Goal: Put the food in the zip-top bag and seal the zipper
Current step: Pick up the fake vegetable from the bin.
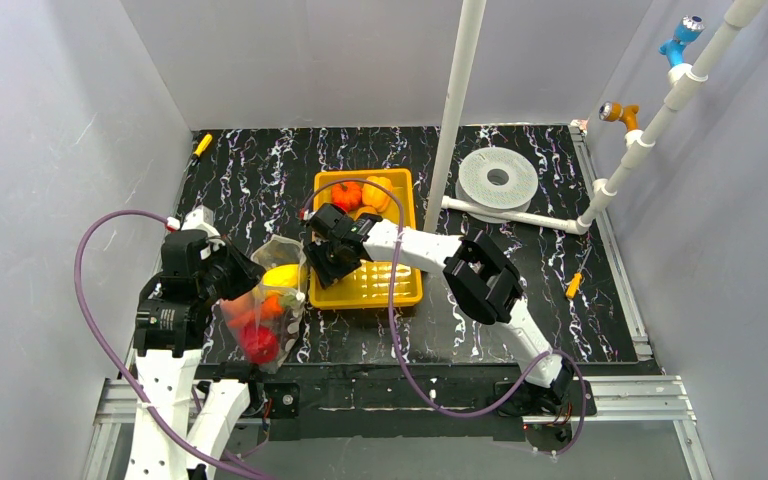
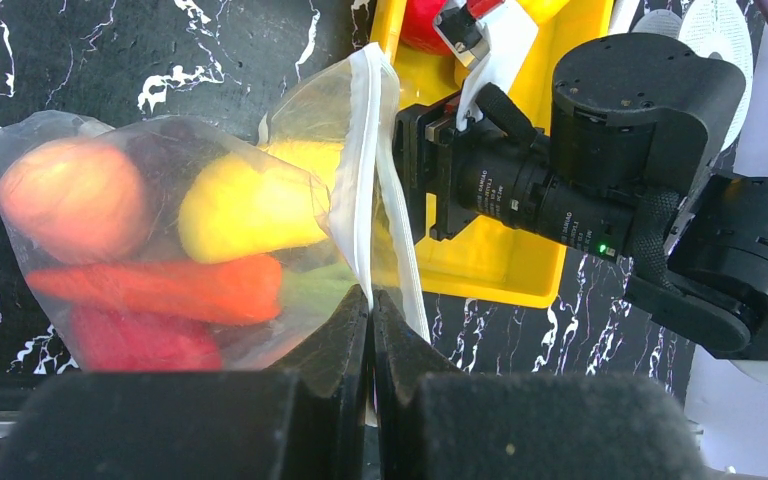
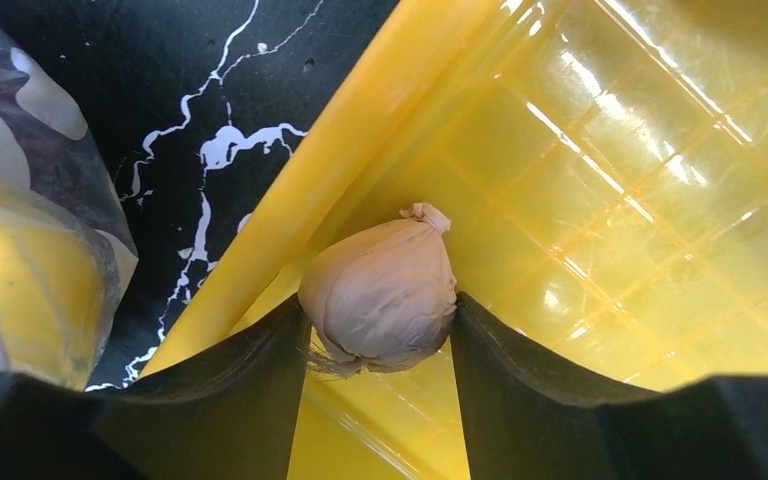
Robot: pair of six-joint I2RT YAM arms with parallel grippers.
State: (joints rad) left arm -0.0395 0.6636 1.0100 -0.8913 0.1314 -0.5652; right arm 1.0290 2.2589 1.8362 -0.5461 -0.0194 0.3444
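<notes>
- Right gripper (image 3: 380, 308) is part open on a tan toy garlic bulb (image 3: 382, 295), with one black finger (image 3: 260, 370) pressed to each side of it.
- The bulb is just inside the left rim of the yellow ribbed plastic tray (image 3: 580, 190). Cannot tell whether it rests on the tray floor or hangs clear of it.
- From the top camera, the right gripper covers that rim of the tray and the garlic bulb is hidden under it. Only the right wrist view shows what is held.
- Left gripper (image 2: 371, 305) is pinched tight on the mouth edge of the clear crinkly zip-top bag (image 2: 160, 150), which lies just left of the tray.
- The pale zipper strip (image 2: 364, 150) runs up from the pinch. The two lips of the mouth stand apart, facing the tray.
- In the left wrist view the bag holds a round peach-orange fruit (image 2: 70, 200), a yellow lemon-like piece (image 2: 250, 205), an orange-red carrot (image 2: 160, 285) and a red piece (image 2: 140, 340) lowest. From the top camera these read only as coloured blobs.
- Only the top camera shows an orange-red pumpkin-like piece (image 1: 347, 196) and a yellow pepper-like piece (image 1: 377, 192) at the tray's far end.
- It also shows a flat white round spool (image 1: 498, 178) to the right of the tray.
</notes>
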